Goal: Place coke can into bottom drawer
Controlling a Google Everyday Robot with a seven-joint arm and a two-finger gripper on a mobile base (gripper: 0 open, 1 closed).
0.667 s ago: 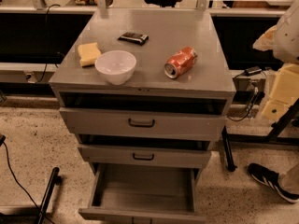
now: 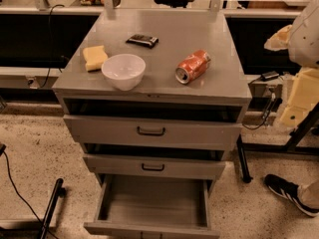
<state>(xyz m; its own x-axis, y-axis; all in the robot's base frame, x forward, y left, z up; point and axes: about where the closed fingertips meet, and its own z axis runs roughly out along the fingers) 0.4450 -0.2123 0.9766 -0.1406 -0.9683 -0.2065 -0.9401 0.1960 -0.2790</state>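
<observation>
Moved slightly left: end effector (image 2: 298, 101) right; unmoved: bowl (image 2: 123, 71) beside can (image 2: 193, 66).

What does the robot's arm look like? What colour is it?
The arm has a rounded white shell. Below it, at the picture's right edge beside the grey cabinet, the gripper is pale yellow and blocky. No markings show on it.
</observation>
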